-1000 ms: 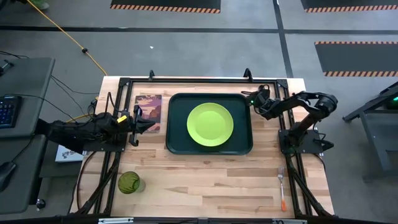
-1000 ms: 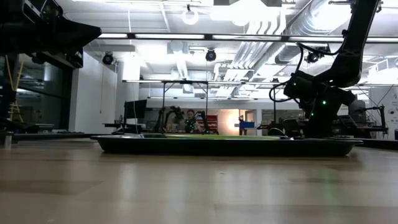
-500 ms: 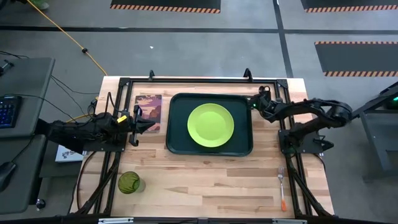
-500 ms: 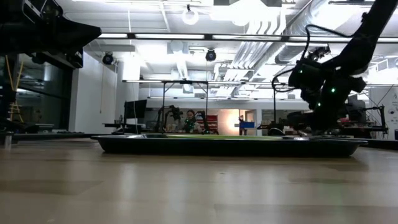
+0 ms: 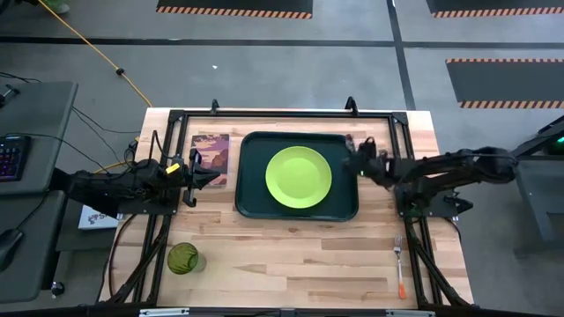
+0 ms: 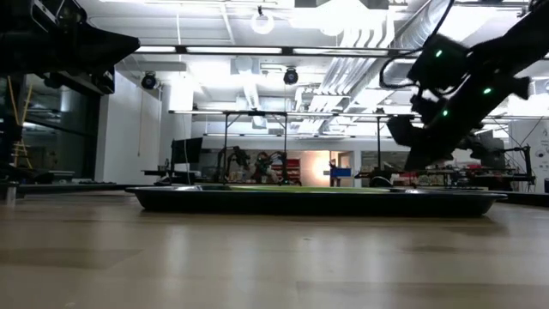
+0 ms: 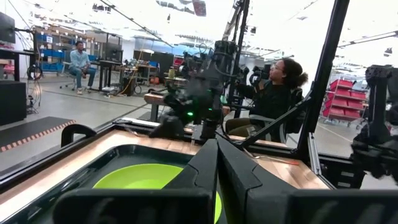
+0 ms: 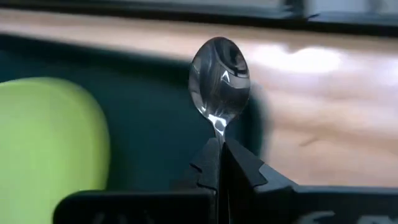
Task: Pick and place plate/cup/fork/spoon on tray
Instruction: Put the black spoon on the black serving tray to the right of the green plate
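Right hand [image 8: 221, 148], clamped on thin all-metal silver spoon [image 8: 219, 78] w/ only a tip grip, over dark-green rectangular tray [image 5: 250, 176] edge: spoon could pivot/slip, landing off-tray.

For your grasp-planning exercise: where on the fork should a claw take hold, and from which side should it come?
The fork lies flat near the table's front right corner, tines toward the tray, with nothing beside it. Probably best: come straight down from above and close across the orange handle's narrow width at mid-length, since flat cutlery leaves no room beneath.
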### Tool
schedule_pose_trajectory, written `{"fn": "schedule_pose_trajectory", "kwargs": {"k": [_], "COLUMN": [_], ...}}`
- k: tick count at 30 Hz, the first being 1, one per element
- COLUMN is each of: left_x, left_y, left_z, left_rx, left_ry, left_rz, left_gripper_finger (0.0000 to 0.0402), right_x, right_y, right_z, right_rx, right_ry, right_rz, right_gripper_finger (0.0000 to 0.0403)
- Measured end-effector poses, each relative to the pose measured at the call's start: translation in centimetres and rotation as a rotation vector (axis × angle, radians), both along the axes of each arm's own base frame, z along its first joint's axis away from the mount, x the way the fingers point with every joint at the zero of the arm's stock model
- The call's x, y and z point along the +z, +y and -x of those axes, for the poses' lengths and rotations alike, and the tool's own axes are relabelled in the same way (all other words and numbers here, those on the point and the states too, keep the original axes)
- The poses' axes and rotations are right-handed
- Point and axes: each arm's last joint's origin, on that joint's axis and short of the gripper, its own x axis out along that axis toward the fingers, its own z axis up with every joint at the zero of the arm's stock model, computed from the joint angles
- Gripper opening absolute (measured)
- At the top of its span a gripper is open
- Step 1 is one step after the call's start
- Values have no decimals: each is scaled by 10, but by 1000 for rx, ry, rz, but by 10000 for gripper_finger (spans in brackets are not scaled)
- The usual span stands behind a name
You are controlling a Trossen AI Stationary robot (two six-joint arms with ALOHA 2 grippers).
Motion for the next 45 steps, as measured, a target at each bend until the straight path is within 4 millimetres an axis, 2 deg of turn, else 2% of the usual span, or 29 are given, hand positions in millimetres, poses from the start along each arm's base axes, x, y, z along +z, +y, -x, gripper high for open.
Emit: {"fn": "schedule_pose_trajectory", "kwargs": {"k": [4,8,12,16,22,30,38,45], "left_x": [0,0,0,0,0,0,0,0], "left_y": [0,0,0,0,0,0,0,0], "left_z": [0,0,0,0,0,0,0,0], "left_rx": [0,0,0,0,0,0,0,0], "left_ry": [0,0,0,0,0,0,0,0], "left_rz": [0,0,0,0,0,0,0,0], "left_gripper_finger": [3,3,3,3,3,3,3,3], "right_x": [-2,0,15,27,8,-15,-28,-39], "right_y": [34,60,77,86,87,76,72,71], "right_z": [-6,-4,-13,-40,-67,-73,-62,-64], "right_rx": [87,93,77,58,-29,-134,-211,-200], "right_ry": [-93,-170,-110,55,280,378,335,234], "right_rz": [-54,-62,-33,22,31,17,1,-35], "right_gripper_finger": [0,0,0,0,0,0,0,0]}}
